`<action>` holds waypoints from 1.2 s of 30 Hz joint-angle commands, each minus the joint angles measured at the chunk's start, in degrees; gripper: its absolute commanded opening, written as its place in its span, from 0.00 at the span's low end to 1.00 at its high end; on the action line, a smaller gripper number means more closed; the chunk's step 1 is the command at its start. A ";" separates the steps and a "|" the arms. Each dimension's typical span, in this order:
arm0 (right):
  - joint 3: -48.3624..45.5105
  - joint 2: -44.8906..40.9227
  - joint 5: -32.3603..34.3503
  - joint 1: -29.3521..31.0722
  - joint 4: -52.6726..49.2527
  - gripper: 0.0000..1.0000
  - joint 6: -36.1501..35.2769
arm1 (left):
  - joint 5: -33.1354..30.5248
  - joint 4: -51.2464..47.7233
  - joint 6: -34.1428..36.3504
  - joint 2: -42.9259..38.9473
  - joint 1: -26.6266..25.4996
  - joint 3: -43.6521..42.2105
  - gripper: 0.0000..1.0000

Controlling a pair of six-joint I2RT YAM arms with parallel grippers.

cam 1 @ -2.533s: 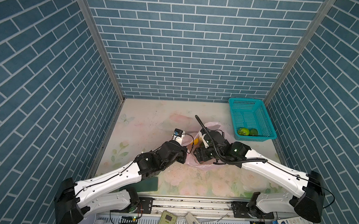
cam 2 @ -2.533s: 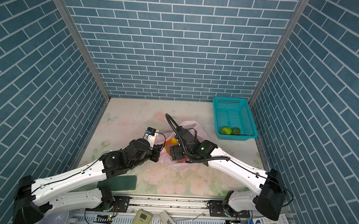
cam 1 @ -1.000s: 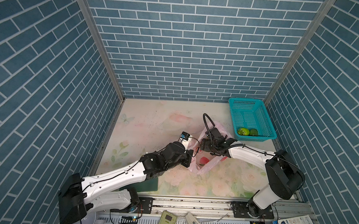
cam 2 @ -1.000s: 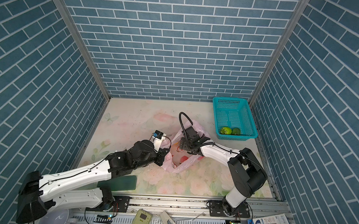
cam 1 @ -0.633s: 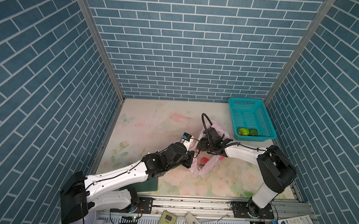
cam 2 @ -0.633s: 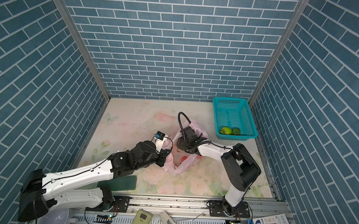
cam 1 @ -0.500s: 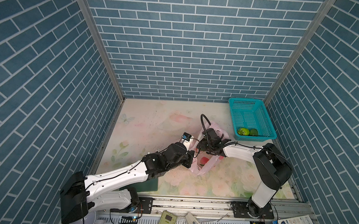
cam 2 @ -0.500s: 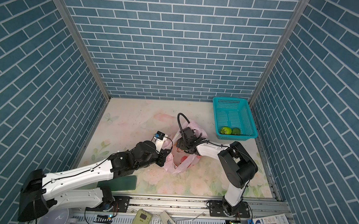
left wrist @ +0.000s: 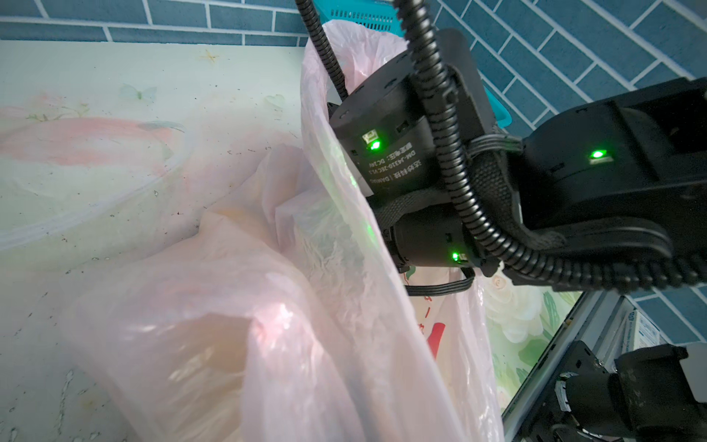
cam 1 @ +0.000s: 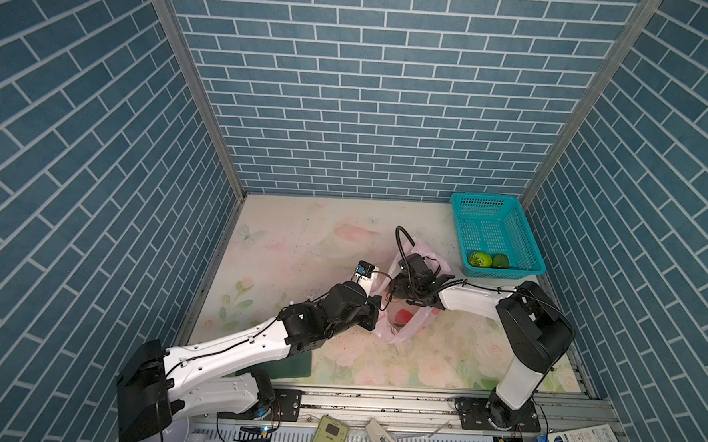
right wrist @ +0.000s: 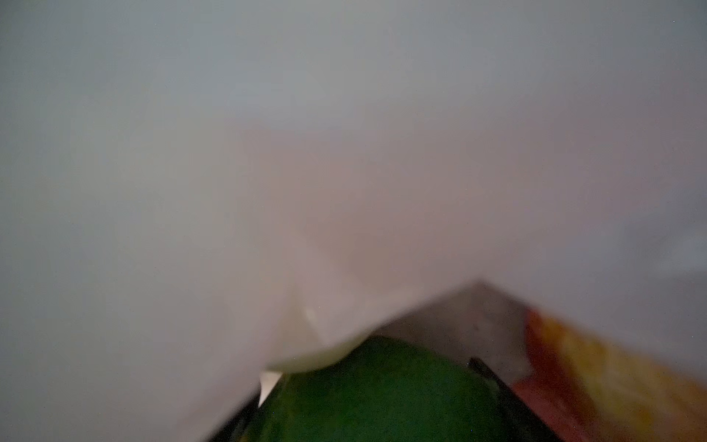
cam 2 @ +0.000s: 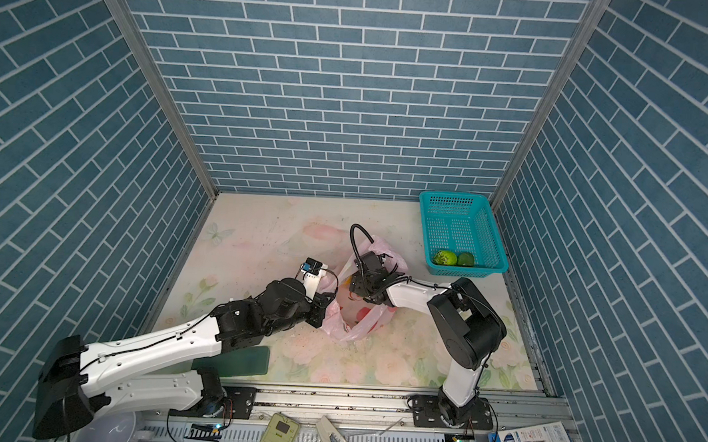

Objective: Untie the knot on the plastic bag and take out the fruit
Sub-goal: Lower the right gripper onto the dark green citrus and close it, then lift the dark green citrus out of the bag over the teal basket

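The pink plastic bag lies mid-table with its mouth held up and open. Its knot is out of view. My left gripper is shut on the bag's left rim, and bag film hides the jaws in the left wrist view. My right gripper is deep inside the bag, shut on a dark green fruit that fills the gap between both fingers. An orange-yellow fruit lies beside it. A red fruit shows through the film.
A teal basket at the back right holds two green fruits. The right arm's wrist and cable fill the bag's mouth. A dark green pad lies under the left arm. Brick walls close in three sides.
The right wrist has pushed a little further left and deeper into the bag while its elbow folded in closer. The left gripper has kept its hold on the rim, barely moving.
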 commanded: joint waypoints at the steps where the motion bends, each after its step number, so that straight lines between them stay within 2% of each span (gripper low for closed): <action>1: -2.31 -5.22 -1.93 0.29 -1.07 0.57 0.87 | -2.42 0.29 -0.79 -1.52 -0.37 -1.33 0.00; 15: -2.82 -18.38 -3.71 8.18 -12.48 0.57 -3.52 | -5.21 1.08 -0.81 -2.02 -0.44 -1.70 0.00; 23: 3.26 -22.66 -3.80 11.24 -20.82 0.57 -7.22 | -5.36 0.38 -0.31 -2.36 -0.38 -1.52 0.00; 36: 15.26 -28.49 -3.40 11.55 -32.14 0.57 -9.49 | -5.49 -0.04 0.40 -2.44 -0.40 -1.15 0.00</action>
